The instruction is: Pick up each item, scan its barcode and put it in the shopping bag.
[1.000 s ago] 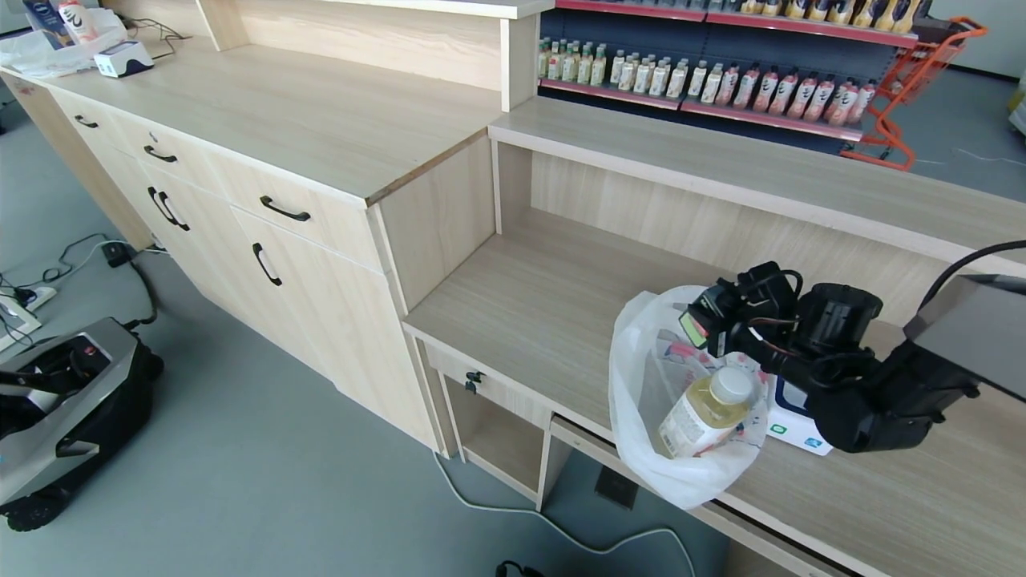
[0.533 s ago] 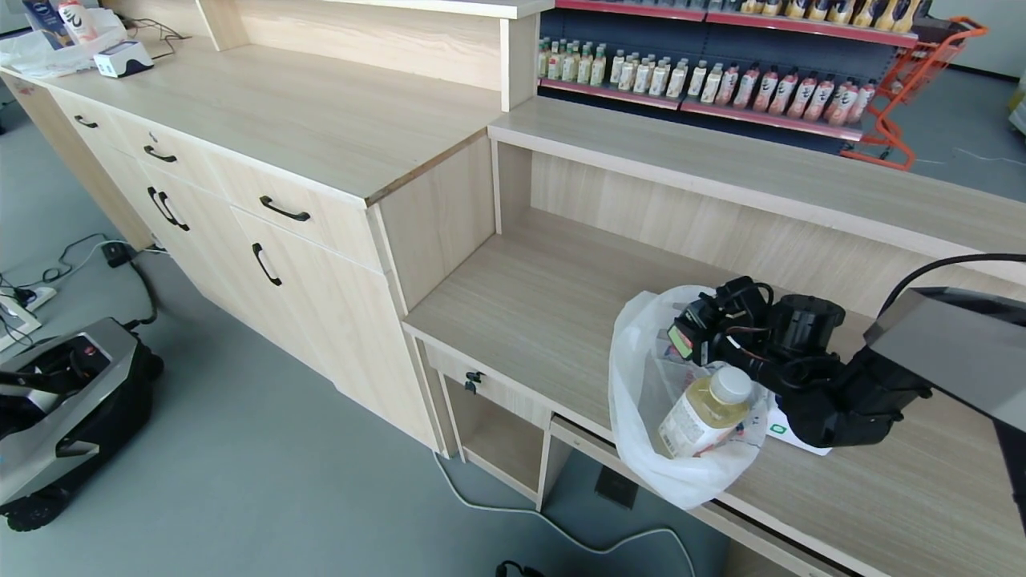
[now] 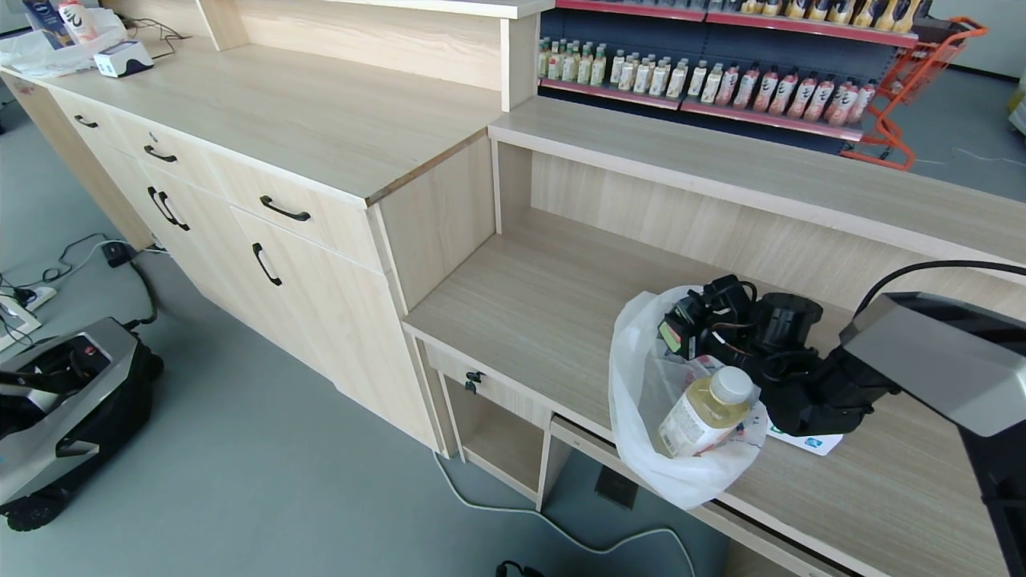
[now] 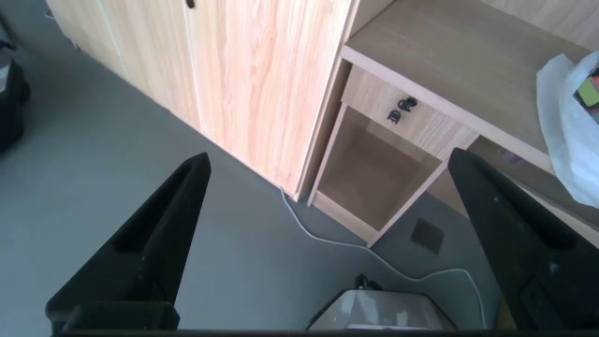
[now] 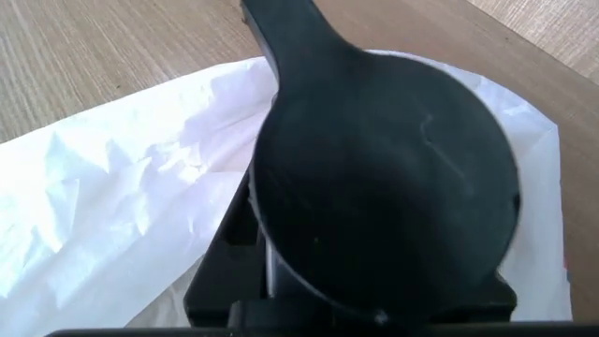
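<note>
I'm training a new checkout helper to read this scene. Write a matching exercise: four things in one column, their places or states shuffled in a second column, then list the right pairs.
Column one
1. bottle
2. bag
3. white box
4. left gripper

Column two
A. open, above the floor
B. inside the bag, white cap uppermost
C. on the counter, beside the bag
D. at the counter's front edge, mouth open

Pairs: 1-B, 2-D, 3-C, 4-A
</note>
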Controlling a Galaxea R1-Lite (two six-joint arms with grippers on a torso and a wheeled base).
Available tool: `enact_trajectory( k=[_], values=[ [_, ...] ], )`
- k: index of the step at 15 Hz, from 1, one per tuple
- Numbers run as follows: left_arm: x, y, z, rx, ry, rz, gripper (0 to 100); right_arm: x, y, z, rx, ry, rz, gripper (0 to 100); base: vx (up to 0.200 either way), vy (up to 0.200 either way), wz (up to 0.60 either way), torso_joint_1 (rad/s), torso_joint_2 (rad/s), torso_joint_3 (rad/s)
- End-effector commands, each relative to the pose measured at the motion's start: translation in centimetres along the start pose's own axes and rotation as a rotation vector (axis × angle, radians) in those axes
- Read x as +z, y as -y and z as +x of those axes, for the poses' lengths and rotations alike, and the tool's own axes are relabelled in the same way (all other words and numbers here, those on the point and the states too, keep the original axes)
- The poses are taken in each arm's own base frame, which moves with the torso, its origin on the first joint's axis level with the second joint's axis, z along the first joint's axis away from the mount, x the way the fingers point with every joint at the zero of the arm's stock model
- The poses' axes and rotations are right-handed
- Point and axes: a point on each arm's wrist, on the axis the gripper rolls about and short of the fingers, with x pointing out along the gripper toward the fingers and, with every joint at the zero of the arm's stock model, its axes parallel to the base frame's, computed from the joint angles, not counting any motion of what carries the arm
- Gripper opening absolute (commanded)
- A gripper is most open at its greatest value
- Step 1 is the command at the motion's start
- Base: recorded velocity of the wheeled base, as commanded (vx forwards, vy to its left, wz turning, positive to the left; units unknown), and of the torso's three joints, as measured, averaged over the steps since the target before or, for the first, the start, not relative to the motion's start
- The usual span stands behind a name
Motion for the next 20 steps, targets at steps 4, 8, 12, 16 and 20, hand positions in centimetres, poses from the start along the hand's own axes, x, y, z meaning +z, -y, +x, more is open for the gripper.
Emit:
enact_trajectory(
  k=[4, 8, 12, 16, 20],
  values=[
    [0.0, 0.0, 0.0, 0.001, 0.0, 0.001, 100, -0.9, -0.1, 1.2, 0.006, 0.002, 0.014, 0, 0.0, 0.0, 0.0, 0.0, 0.0, 0.0],
    [0.0, 0.0, 0.0, -0.001, 0.0, 0.001, 100, -1.4, -0.3, 1.1, 0.009, -0.016, 0.025, 0, 0.0, 0.0, 0.0, 0.0, 0.0, 0.0],
    [0.0, 0.0, 0.0, 0.001, 0.0, -0.001, 100, 0.1, 0.0, 0.5, 0.003, 0.009, 0.045, 100, 0.0, 0.0, 0.0, 0.0, 0.0, 0.0],
    [0.0, 0.0, 0.0, 0.001, 0.0, -0.001, 100, 4.3, 1.0, -2.9, -0.022, 0.034, 0.05, 100, 0.0, 0.0, 0.0, 0.0, 0.0, 0.0],
    [0.0, 0.0, 0.0, -0.001, 0.0, 0.001, 100, 9.0, 1.8, -8.7, -0.068, 0.065, 0.023, 100, 0.0, 0.0, 0.0, 0.0, 0.0, 0.0]
  ],
)
